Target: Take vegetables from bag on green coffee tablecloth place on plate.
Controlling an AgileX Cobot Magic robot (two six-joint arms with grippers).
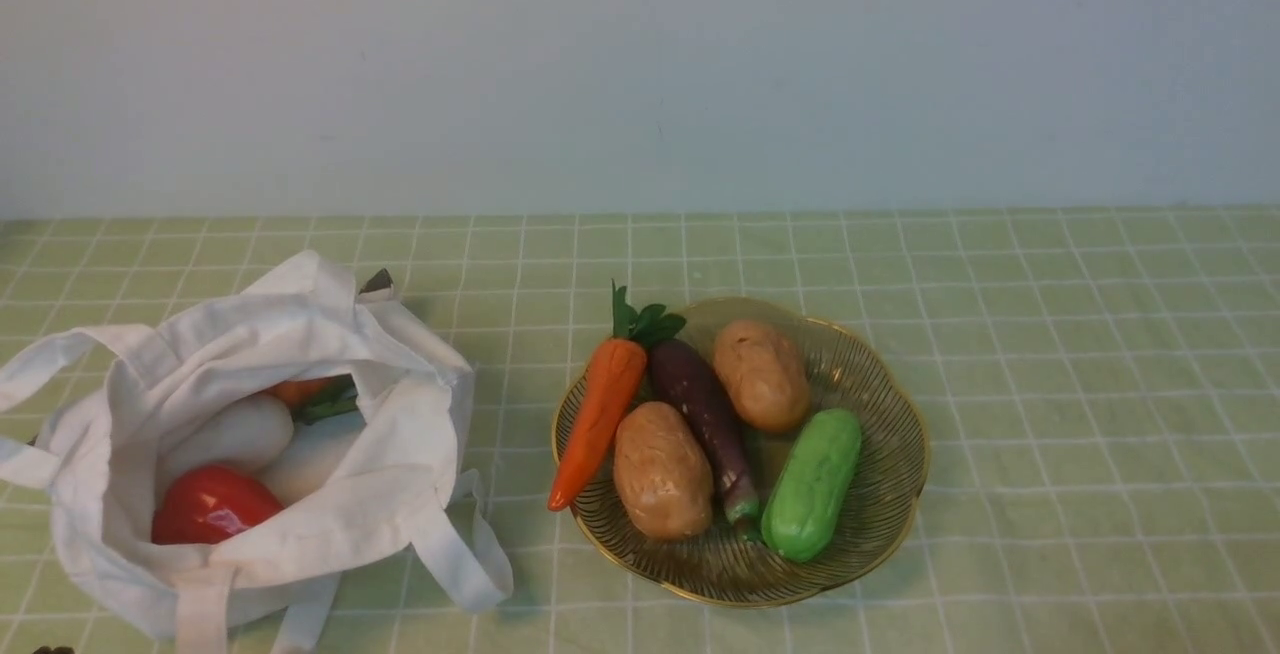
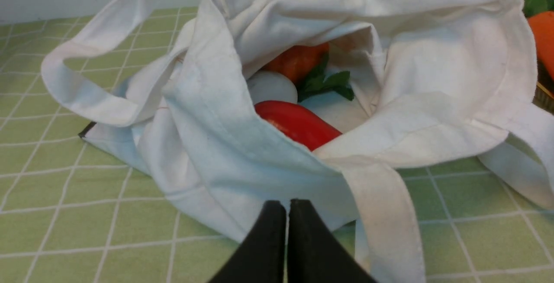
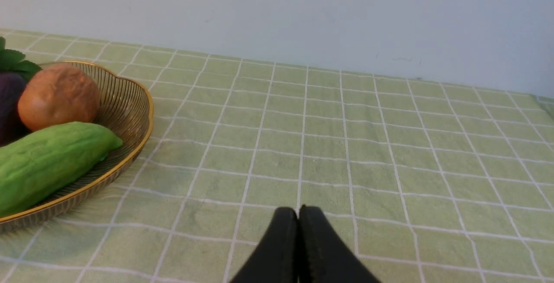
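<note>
We are holding the left gripper fully closed and empty just before the bag, whose mouth is showing a red vegetable. We are keeping the right gripper closed and empty over the tablecloth, with the plate lying well to its side.

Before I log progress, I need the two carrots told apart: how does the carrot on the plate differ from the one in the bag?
The carrot on the plate lies fully exposed against the plate rim, tip over the edge; the carrot in the bag is mostly hidden by the bag. The first touches an eggplant; the second sits beside white vegetables. Both are orange with green leaves.
</note>
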